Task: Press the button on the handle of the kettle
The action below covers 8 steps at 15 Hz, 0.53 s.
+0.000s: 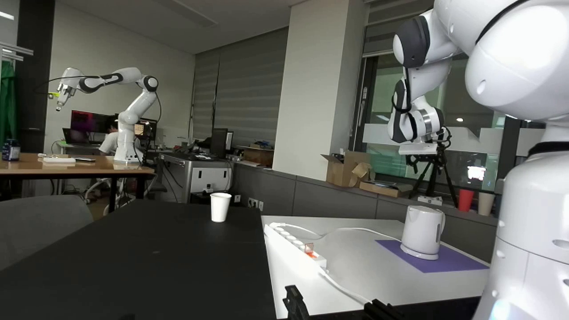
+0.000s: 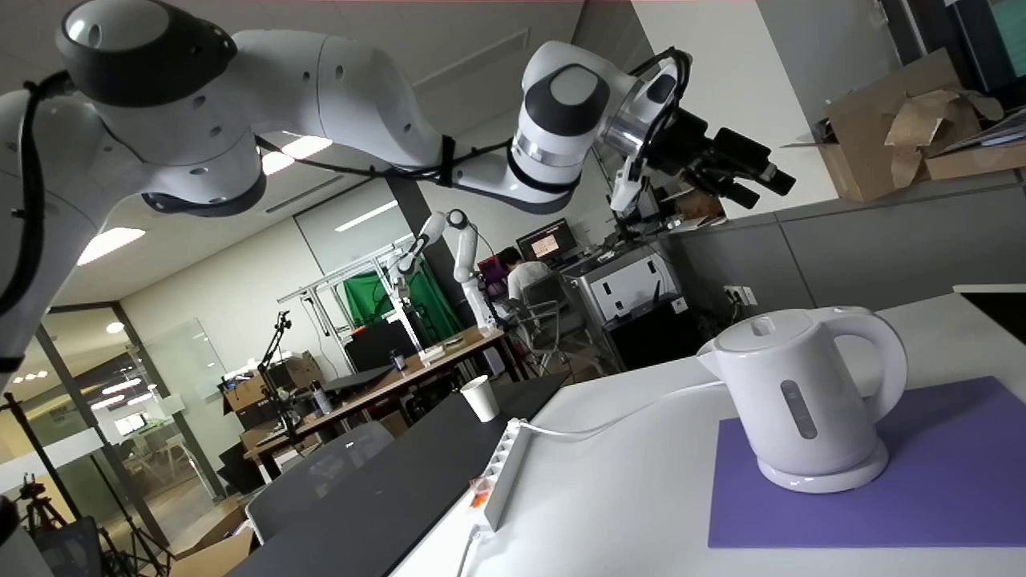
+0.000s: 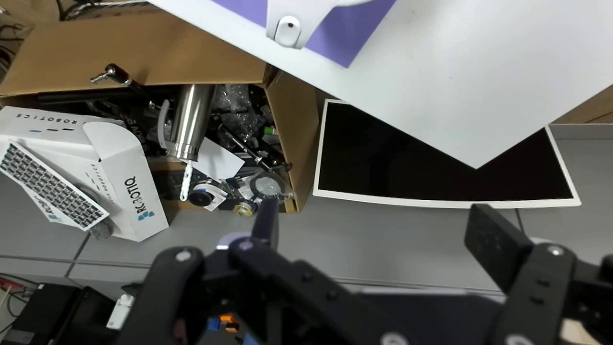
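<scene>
"How does the tool (image 3: 378, 230) look?"

"Released. In the wrist view its two fingers (image 3: 495, 247) stand wide apart. In an exterior view it hangs at the end of the arm (image 2: 361, 96), higher than the kettle (image 2: 793, 385) and well apart from it."

"And the button (image 3: 288, 31)?"

"Near the top edge of the wrist view: a white oval on the kettle's handle (image 2: 890, 353). The tool is clear of it."

"Where's the kettle, exactly?"

"Upright on the purple mat (image 2: 954, 505), which lies on the white desk (image 2: 633, 481)."

"What's that white cord (image 1: 353, 229)?"

"It runs over the white desk from the kettle to the power strip (image 2: 503, 473), just beside the black desk (image 1: 133, 266)."

"And farther out?"

"A white paper cup (image 1: 219, 208) stands upright on the black desk. In the wrist view there's an open cardboard box (image 3: 297, 139) past the white desk's edge, with a metal cylinder (image 3: 193, 120) inside. Just beside the box lies a dark panel (image 3: 412, 167) with a white rim, partly hidden by the white desk."
</scene>
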### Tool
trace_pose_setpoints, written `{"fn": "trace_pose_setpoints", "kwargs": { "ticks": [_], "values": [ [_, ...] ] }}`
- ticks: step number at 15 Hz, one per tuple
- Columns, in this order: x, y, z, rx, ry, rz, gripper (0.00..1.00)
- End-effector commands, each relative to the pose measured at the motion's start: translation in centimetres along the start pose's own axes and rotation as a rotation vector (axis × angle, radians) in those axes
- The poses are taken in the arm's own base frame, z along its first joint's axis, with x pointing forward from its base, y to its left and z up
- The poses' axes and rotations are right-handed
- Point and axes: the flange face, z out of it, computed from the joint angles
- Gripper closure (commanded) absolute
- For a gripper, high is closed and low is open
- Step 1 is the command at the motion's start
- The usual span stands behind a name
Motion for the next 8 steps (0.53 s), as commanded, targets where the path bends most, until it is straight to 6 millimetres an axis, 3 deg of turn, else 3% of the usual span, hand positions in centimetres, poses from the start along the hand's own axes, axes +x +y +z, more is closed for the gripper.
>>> {"fn": "trace_pose_setpoints", "kwargs": {
  "ticks": [1, 4, 5, 8],
  "values": [
    [0.0, 1.1, -1.8, -0.018, -0.005, -0.028, 0.00],
    [0.0, 1.6, -2.1, -0.031, -0.004, -0.039, 0.00],
    [0.3, 0.8, -0.9, -0.016, 0.007, -0.030, 0.00],
    [0.0, 0.7, -0.7, -0.015, 0.002, -0.032, 0.00]
  ]
}}
